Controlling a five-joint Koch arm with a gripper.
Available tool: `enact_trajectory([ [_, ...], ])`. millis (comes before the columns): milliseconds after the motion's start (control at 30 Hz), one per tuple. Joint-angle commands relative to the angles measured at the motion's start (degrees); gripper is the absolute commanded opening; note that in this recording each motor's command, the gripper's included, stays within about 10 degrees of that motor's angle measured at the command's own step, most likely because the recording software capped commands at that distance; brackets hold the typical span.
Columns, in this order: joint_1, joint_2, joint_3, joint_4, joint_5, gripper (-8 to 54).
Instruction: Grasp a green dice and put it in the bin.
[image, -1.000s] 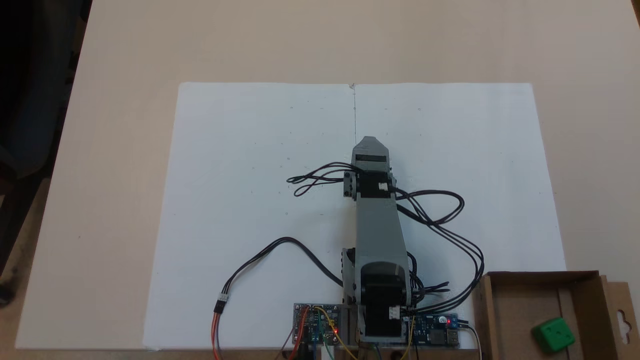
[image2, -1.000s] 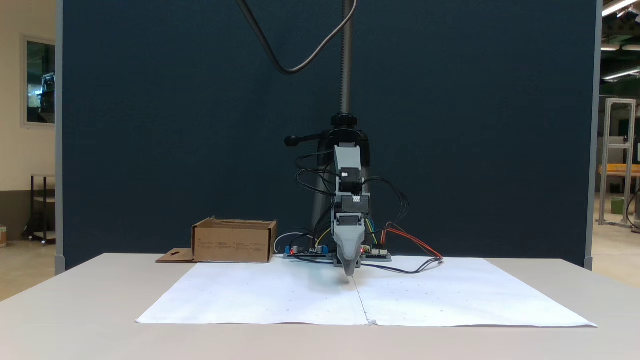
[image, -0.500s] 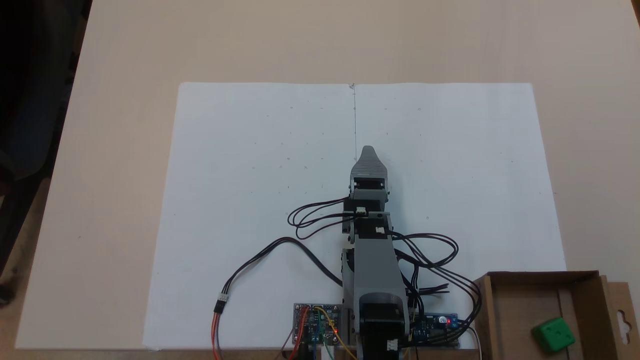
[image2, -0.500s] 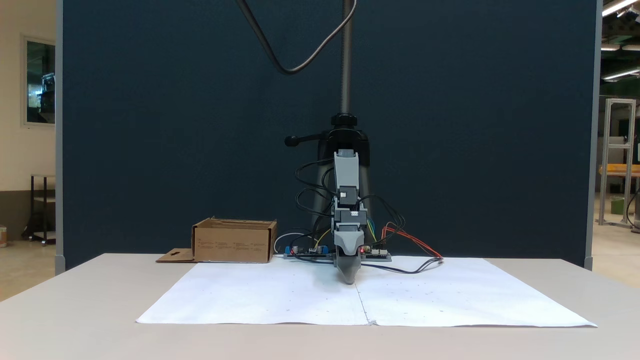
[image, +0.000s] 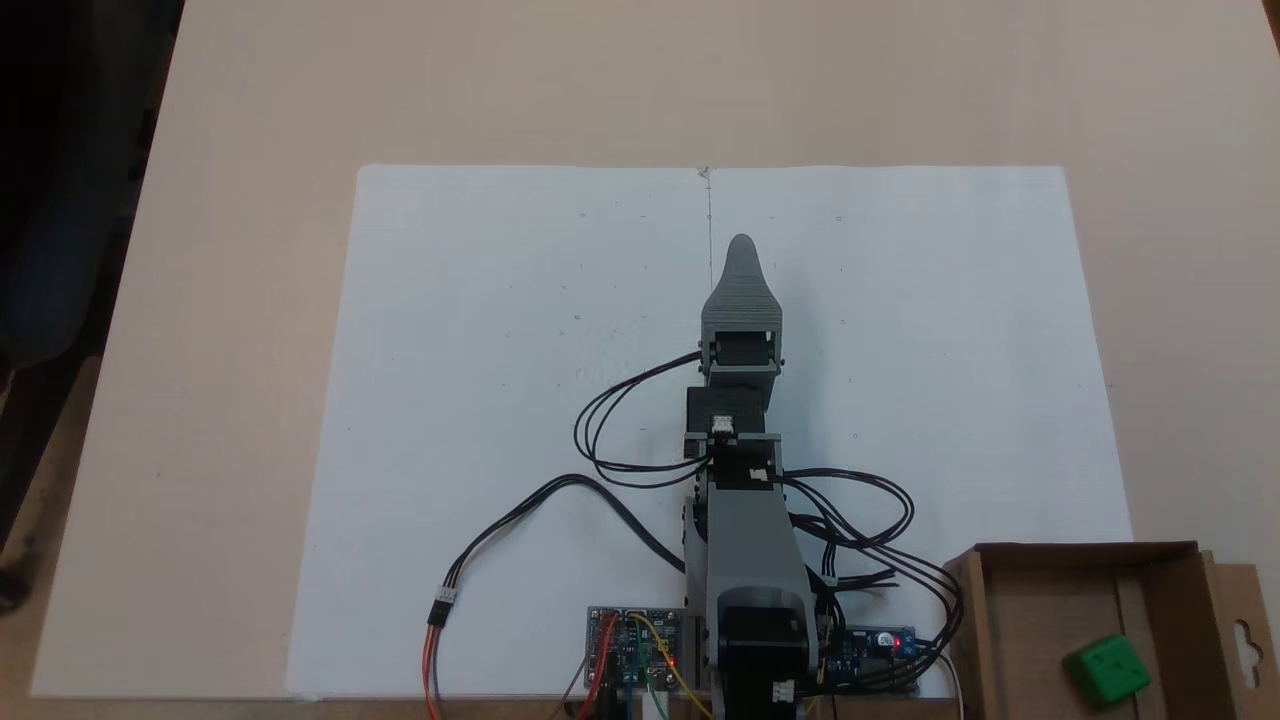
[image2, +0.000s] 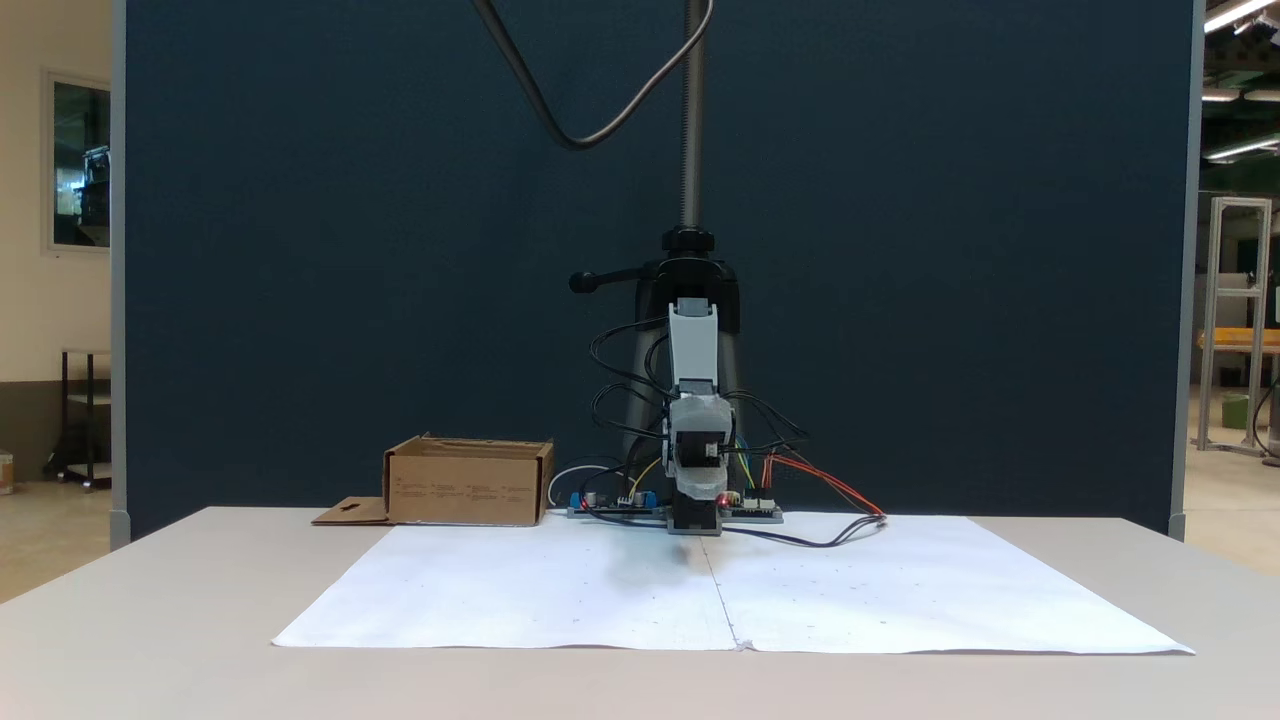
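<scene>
The green dice (image: 1106, 670) lies inside the bin (image: 1040, 600), a brown cardboard box at the bottom right of a fixed view. In another fixed view the bin (image2: 468, 485) stands left of the arm's base, and its walls hide the dice. My gripper (image: 741, 243) is far from both. It stretches out over the middle of the white paper and points along the centre line. A single grey tip shows, with the jaws stacked one over the other and nothing seen in them. The arm (image2: 693, 340) faces the front camera head-on.
White paper (image: 500, 400) covers the table's middle. Black cables (image: 620, 430) loop on both sides of the arm. Circuit boards (image: 630, 645) sit by the base. The bin's flap (image: 1245, 640) with a hang-hole sticks out to the right. A camera pole (image2: 690, 110) rises behind the arm.
The gripper swung up from pointing down at the paper to lying out flat, its tip now farther along the centre line. The dice and bin have not moved.
</scene>
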Motion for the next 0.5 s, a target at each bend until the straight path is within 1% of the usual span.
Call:
enact_trajectory([
  [0, 0.7, 6.4, 10.0, -10.0, -4.0, 45.5],
  [467, 0.3, 6.4, 10.0, -10.0, -3.8, 45.4],
])
